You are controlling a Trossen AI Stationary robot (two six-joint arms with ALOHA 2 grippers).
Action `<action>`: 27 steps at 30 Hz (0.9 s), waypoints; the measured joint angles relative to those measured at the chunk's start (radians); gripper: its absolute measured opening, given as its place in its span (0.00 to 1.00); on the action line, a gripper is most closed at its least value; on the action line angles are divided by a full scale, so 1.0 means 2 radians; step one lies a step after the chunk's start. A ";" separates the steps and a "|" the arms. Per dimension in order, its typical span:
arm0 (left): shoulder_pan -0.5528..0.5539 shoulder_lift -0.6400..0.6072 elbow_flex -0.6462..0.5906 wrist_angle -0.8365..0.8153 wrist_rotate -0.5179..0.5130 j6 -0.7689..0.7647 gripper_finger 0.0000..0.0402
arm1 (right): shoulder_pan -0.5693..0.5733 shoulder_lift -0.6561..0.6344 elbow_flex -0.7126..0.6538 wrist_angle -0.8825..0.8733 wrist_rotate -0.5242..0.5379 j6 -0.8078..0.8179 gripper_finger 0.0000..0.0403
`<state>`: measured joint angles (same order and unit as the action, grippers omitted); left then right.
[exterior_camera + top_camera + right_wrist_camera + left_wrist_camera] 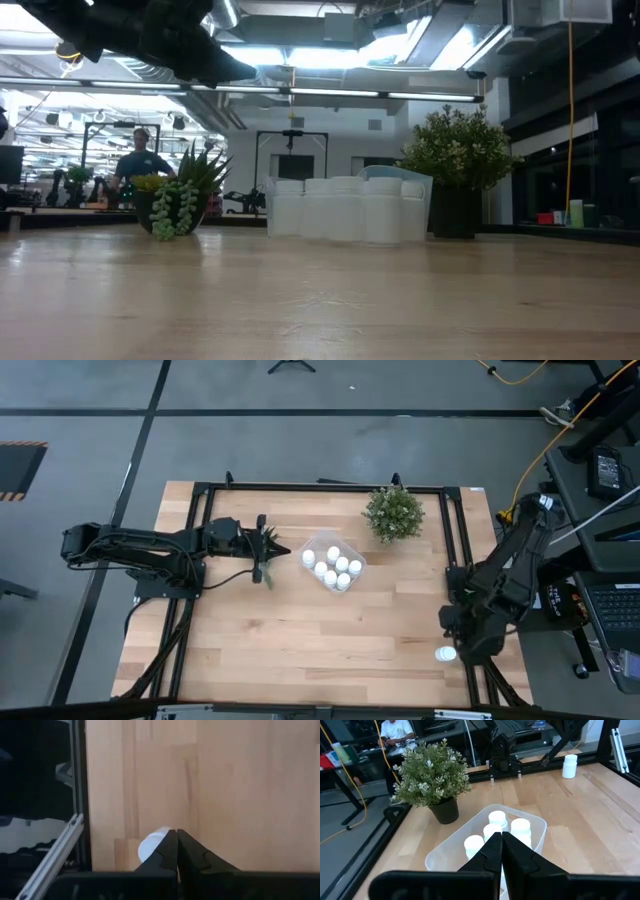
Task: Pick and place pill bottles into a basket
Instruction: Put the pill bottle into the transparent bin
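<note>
White pill bottles [331, 567] fill the basket [358, 556] beside a bushy plant [393, 513].

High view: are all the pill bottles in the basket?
No, one pill bottle stands on the table beside the right arm, outside the basket.

Seven upright white pill bottles [331, 566] inside clear basket [358, 553]; an eighth bottle [445, 654] at table's right edge.

Even overhead light, soft shadows; low view backlit w/ ceiling glare; right wrist view blurry
</note>
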<state>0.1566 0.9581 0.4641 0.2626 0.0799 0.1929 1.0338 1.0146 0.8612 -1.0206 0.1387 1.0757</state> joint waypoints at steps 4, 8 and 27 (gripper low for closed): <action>0.000 0.000 0.000 0.000 -0.005 0.000 0.01 | 0.032 0.020 0.000 0.005 0.000 0.037 0.00; 0.000 0.000 0.000 0.000 -0.021 0.000 0.01 | 0.059 0.058 0.000 0.007 0.000 0.065 0.00; 0.000 0.000 0.000 -0.001 -0.067 -0.013 0.01 | 0.130 0.172 0.090 -0.017 0.082 0.110 0.05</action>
<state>0.1570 0.9581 0.4641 0.2615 -0.0547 0.1669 1.2943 1.3579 1.0420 -1.0537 0.3027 1.2947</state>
